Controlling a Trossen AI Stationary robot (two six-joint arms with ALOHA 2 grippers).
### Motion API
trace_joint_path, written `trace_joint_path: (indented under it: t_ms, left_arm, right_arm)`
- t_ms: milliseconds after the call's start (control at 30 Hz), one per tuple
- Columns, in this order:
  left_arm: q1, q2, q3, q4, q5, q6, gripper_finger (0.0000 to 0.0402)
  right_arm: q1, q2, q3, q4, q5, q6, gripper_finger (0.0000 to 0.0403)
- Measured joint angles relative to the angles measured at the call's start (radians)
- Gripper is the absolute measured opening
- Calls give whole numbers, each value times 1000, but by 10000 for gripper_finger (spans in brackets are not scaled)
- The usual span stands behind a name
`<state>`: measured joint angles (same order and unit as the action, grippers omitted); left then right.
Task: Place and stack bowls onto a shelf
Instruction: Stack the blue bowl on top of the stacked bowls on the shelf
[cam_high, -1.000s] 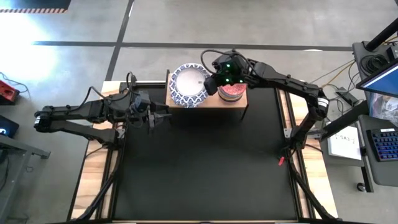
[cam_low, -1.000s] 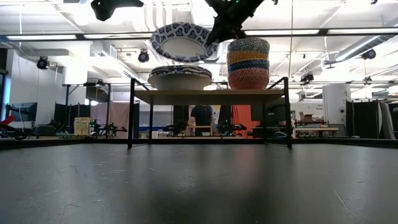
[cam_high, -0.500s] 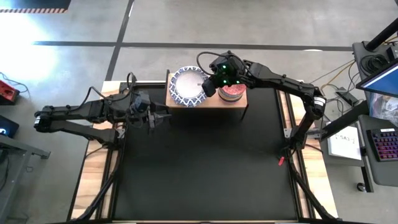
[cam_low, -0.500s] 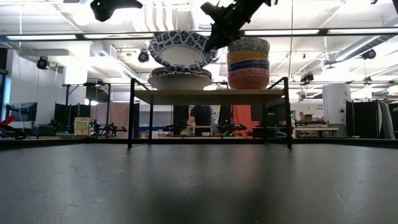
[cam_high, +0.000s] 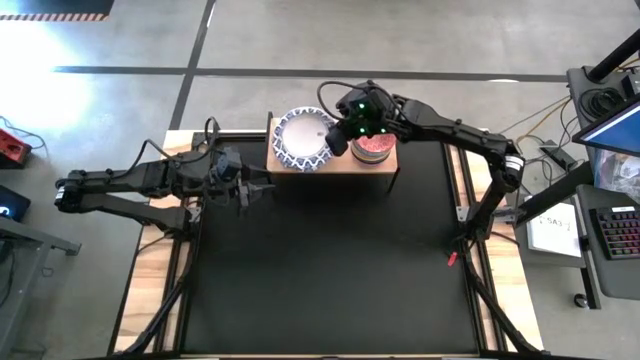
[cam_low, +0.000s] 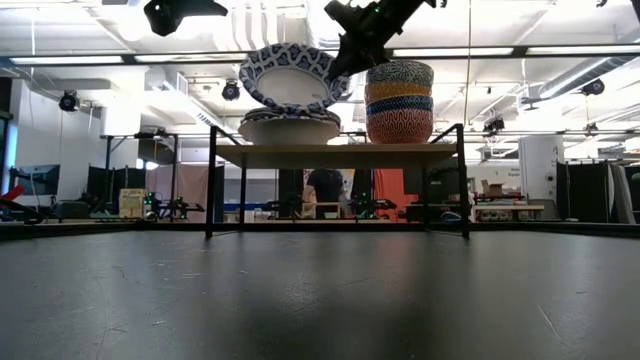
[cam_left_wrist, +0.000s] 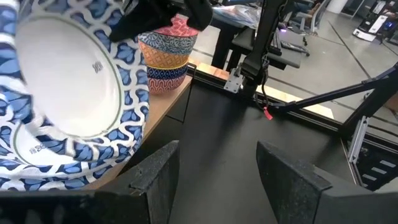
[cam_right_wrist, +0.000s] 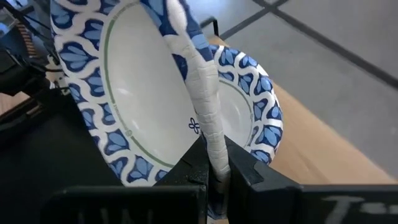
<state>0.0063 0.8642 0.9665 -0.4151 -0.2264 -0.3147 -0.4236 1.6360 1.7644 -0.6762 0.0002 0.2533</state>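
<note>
Holding wide bowl by its rim in my right gripper, clamped, tilted above the stack on shelf | rigid, glazed, breakable: I'd keep the rim pinch | left gripper empty, jaws apart, beside shelf

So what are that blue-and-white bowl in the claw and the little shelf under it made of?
The bowl held by the right gripper looks like glazed ceramic: smooth white inside, printed blue pattern, thick rounded rim. It could be melamine; the look leaves that open. The shelf seems to have a light wood top, tan and matt, on thin dark legs that look like metal.
</note>
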Motion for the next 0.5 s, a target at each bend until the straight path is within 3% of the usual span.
trace_joint_path:
  t_ms: [500]
  left_arm:
    - [0, -3, 0, -5, 0, 0, 195]
  right_arm:
    - [0, -1, 63, -30, 1, -71, 13]
